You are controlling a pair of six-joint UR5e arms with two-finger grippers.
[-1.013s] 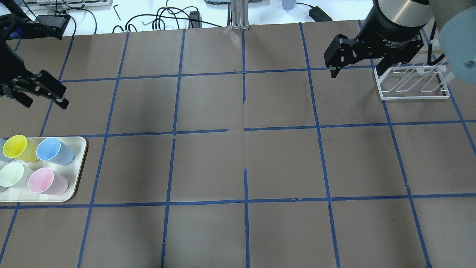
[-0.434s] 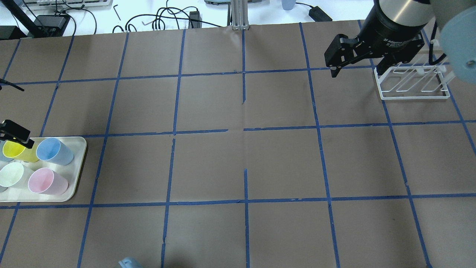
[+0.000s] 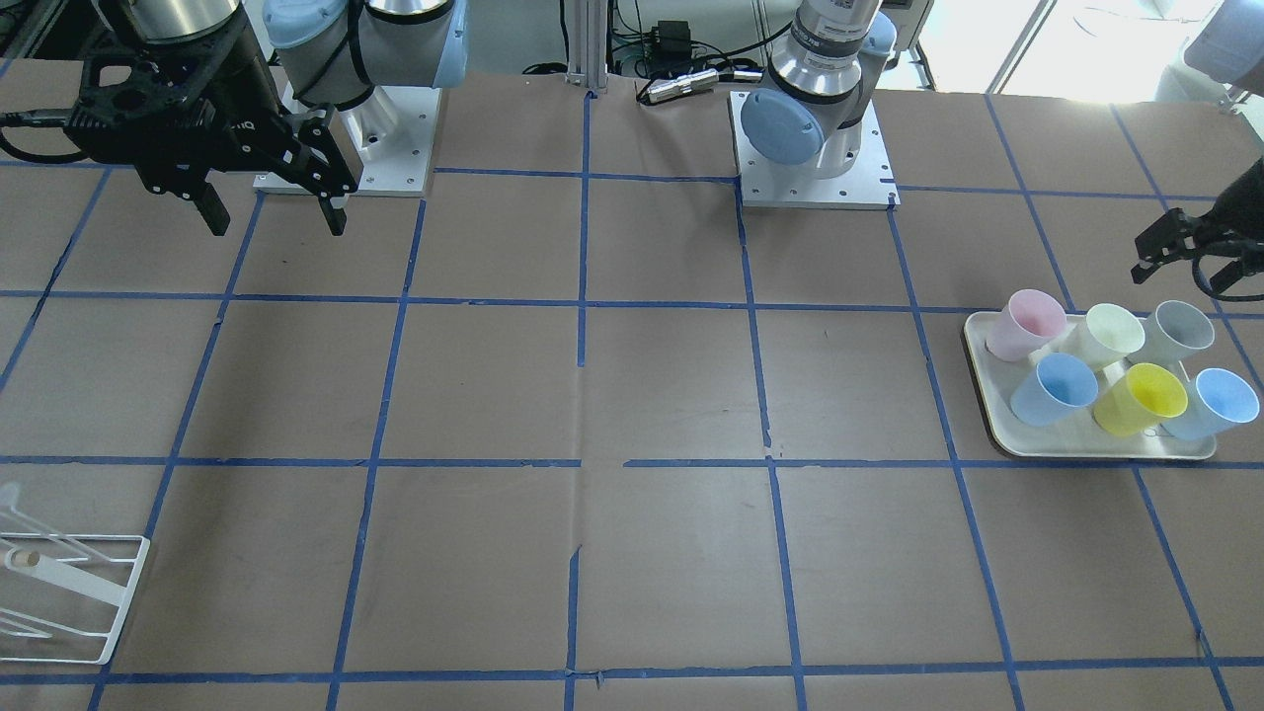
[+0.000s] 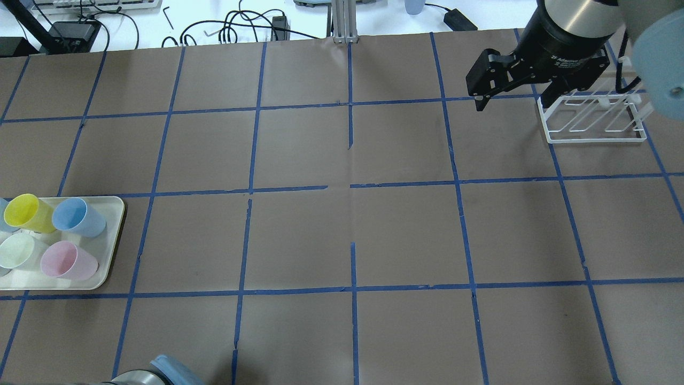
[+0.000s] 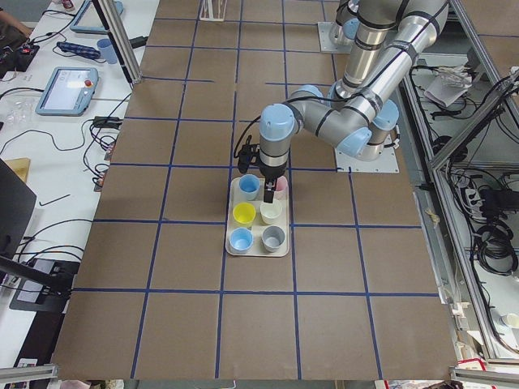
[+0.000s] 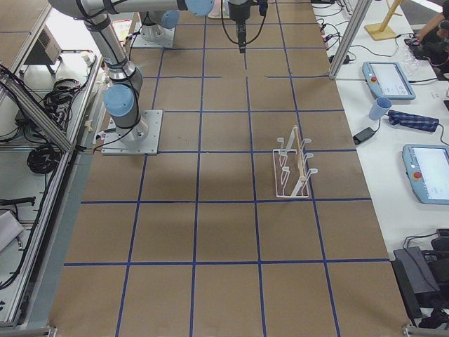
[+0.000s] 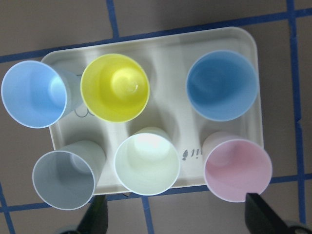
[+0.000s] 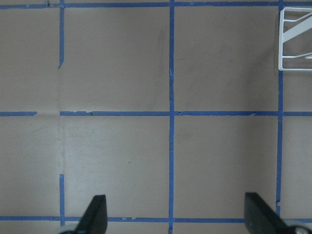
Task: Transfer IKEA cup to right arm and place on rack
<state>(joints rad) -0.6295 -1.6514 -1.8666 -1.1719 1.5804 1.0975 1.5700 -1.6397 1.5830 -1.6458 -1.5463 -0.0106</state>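
Note:
The IKEA cup point(image 3: 1180, 331), a light-grey tumbler, stands upright at the robot-side outer corner of the cream tray point(image 3: 987, 395). It also shows in the left wrist view point(image 7: 63, 178) and in the exterior left view point(image 5: 273, 237). My left gripper point(image 3: 1182, 275) hangs open and empty above the tray's robot-side edge, clear of the cups; its fingertips point(image 7: 95, 219) frame the bottom of the wrist view. My right gripper point(image 4: 513, 91) is open and empty, high over the table beside the white wire rack point(image 4: 593, 140). The rack also shows in the front view point(image 3: 126, 599).
Beside the grey cup, the tray point(image 7: 243, 39) holds a yellow cup point(image 7: 114, 87), two light blue cups point(image 7: 222, 85), a pale green cup point(image 7: 146, 161) and a pink cup point(image 7: 237, 169). Cables and devices lie beyond the table's far edge point(image 4: 235, 27).
My left gripper has moved from the far left of the table down toward the tray and out of the overhead view. The right gripper has barely moved.

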